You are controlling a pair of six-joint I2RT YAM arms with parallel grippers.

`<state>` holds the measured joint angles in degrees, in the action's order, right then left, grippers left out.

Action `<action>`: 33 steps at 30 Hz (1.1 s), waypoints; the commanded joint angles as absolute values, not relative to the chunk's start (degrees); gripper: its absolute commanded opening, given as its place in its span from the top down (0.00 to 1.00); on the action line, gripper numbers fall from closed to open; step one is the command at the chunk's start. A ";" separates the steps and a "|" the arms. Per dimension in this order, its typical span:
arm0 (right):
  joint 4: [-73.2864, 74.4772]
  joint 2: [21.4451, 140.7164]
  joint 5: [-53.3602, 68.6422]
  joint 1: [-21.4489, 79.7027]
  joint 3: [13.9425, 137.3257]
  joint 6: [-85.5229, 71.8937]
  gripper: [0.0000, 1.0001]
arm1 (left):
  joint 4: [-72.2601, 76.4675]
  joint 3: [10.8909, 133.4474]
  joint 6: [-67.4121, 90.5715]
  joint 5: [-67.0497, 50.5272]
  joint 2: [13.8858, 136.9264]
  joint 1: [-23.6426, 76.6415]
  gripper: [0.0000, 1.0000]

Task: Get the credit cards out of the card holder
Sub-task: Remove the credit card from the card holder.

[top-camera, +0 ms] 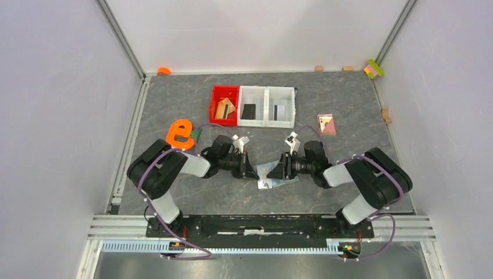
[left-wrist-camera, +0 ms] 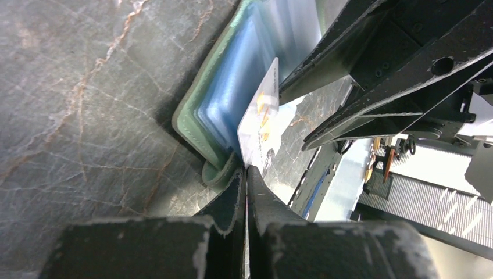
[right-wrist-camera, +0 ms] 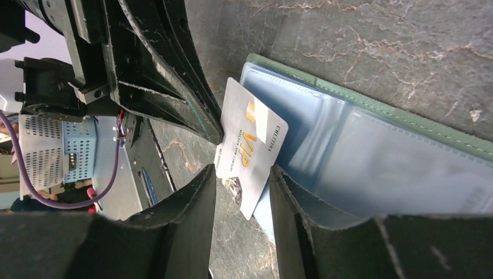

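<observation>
Credit card: thin, stiff, light; held clear of card holder at its left end.
Hold: flat faces.
Right hand: spread astride card.
Left hand: pressed together.

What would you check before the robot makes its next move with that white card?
1. White card fully out of its pocket: ok.
2. Right gripper straddles the card: ok.
3. Right gripper clamped on it: not ok, jaws apart.
4. Left gripper shut at the card holder edge: ok.
5. Whether the card holder is truly pinned: cannot tell.
</observation>
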<state>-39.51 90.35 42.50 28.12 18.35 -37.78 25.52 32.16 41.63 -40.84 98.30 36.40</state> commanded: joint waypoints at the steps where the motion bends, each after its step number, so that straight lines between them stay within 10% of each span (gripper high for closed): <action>1: -46.41 91.96 44.18 28.54 18.34 -40.86 0.60 | 28.20 32.06 39.20 -39.55 99.93 36.87 0.98; 8: -51.70 92.95 45.04 28.71 18.12 -45.20 0.82 | 28.39 32.28 39.51 -39.69 99.81 37.28 0.98; 18: -46.41 93.61 43.83 31.35 20.45 -42.91 0.77 | 31.92 32.15 41.75 -38.77 100.37 37.88 0.98; 23: -40.92 92.06 41.92 31.55 22.69 -40.69 0.97 | 31.84 31.48 41.68 -37.67 99.03 37.97 0.98; 33: -14.03 87.09 31.56 29.49 38.44 -29.98 1.00 | 17.17 30.28 35.95 -29.67 85.45 37.88 0.73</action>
<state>-22.92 88.77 36.69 31.05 31.77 -34.92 23.33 29.91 40.10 -34.09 90.15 37.58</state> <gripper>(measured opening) 0.009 0.258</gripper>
